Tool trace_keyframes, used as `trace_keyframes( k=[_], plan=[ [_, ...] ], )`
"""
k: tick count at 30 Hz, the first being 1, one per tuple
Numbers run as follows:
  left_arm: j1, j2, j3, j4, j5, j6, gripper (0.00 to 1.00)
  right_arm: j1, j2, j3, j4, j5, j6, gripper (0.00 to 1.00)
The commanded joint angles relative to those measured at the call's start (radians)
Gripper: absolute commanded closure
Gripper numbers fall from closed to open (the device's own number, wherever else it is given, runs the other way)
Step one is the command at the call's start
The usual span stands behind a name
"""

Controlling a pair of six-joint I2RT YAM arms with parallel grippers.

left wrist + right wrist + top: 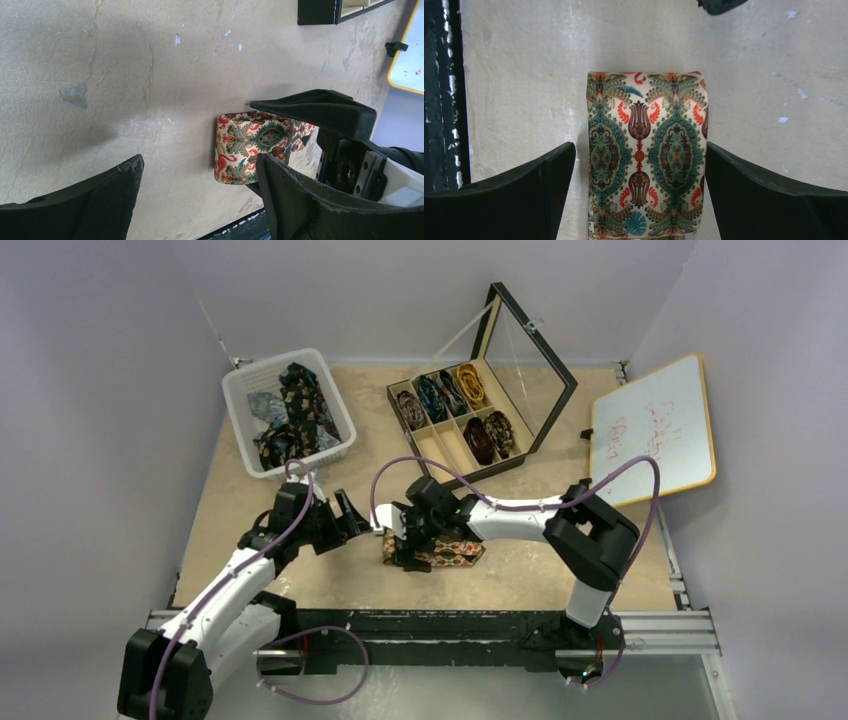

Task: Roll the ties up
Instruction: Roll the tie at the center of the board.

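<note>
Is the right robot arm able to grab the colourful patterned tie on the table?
Probably yes. The right gripper hangs open over the cream, teal and orange patterned fabric tie, one finger on each side, with the tie between them. The left gripper is open beside the tie's end, not blocking.

Left arm point(225, 588): white links, black joint housings
Right arm point(512, 508): same white and black, bulky black elbow
Cable point(432, 462): purple, looped along each arm
Fingers point(524, 195): matte black, wedge-shaped, finely textured
Wrist plate point(367, 175): grey metal, small screws

Tie point(646, 155) between right gripper's point(639, 150) black jaws: cream ground with teal, orange-red and maroon medallions. Table point(774, 100) around it: pale beige.
</note>
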Motion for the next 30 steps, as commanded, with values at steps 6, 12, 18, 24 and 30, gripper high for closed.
trace_keyframes(
  k=[6, 12, 18, 24, 30],
  plan=[
    [0.008, 0.012, -0.023, 0.063, 0.026, -0.020, 0.20, 0.010, 0.018, -0.017, 0.049, 0.033, 0.053, 0.15],
    [0.008, -0.010, -0.037, 0.058, 0.008, -0.038, 0.20, 0.074, 0.015, -0.042, 0.066, 0.083, 0.094, 0.21],
    [0.008, -0.019, -0.042, 0.038, -0.002, -0.041, 0.20, 0.116, 0.019, -0.049, 0.098, 0.146, 0.114, 0.30],
    [0.008, -0.039, -0.040, 0.009, -0.014, -0.049, 0.21, 0.119, 0.017, -0.045, 0.143, 0.181, 0.108, 0.43],
    [0.008, -0.056, -0.040, -0.012, -0.025, -0.052, 0.21, 0.118, 0.031, 0.005, 0.133, 0.165, 0.067, 0.43]
  ],
)
